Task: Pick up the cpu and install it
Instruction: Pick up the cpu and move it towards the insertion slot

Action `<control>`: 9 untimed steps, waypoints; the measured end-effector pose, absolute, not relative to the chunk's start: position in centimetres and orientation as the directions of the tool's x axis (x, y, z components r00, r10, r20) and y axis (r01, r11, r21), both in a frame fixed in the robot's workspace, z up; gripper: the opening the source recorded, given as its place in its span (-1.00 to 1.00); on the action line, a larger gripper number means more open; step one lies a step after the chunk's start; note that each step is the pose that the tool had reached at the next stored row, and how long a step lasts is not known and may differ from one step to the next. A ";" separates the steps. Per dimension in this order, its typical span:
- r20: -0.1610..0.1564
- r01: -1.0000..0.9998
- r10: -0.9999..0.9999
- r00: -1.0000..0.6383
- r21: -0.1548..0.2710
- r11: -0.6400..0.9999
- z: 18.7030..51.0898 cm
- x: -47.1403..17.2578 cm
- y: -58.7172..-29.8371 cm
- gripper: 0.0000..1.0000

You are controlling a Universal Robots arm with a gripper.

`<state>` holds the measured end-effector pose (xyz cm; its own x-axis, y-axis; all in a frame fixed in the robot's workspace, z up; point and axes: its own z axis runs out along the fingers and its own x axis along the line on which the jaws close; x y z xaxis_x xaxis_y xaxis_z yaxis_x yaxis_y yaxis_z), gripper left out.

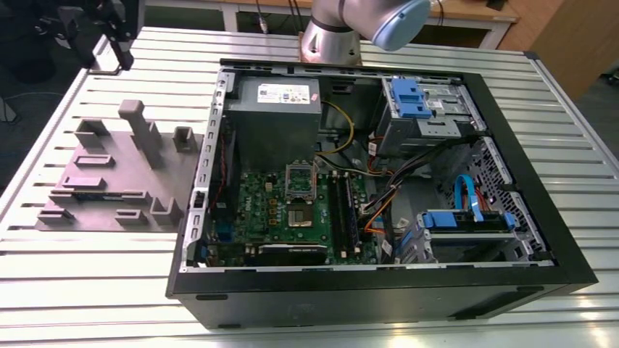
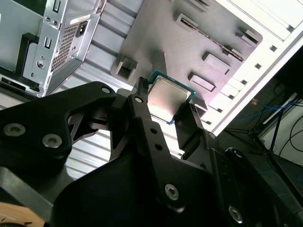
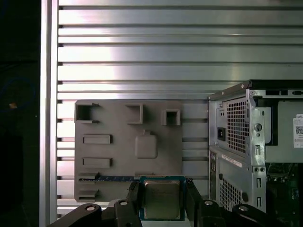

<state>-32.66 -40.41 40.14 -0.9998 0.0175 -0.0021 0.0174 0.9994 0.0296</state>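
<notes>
You have the cpu [image 3: 162, 198] clamped edge to edge between the black fingers of the gripper [image 3: 162, 202] in both wrist views, its silvery top facing the cameras and the grey parts fixture [image 3: 118, 156] behind it. The exterior view gives you the gripper [image 1: 114, 40] raised at its left. It also shows the open computer case [image 1: 387, 293] with the motherboard socket [image 1: 301, 214], set on a slatted metal table [image 1: 87, 290], with wooden furniture [image 1: 570, 36] beyond.
</notes>
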 end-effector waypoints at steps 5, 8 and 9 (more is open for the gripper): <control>-0.002 0.017 0.017 -1.000 0.030 0.999 40.1 -31.9 -40.4 -0.05; -0.002 0.017 0.018 -1.000 0.030 0.999 40.1 -31.4 -40.4 -0.05; -0.002 0.017 0.018 -1.000 0.030 0.999 40.1 -31.2 -40.4 -0.05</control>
<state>-31.19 -40.41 40.13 -0.9998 0.0175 -0.0021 0.0174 0.9994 0.0296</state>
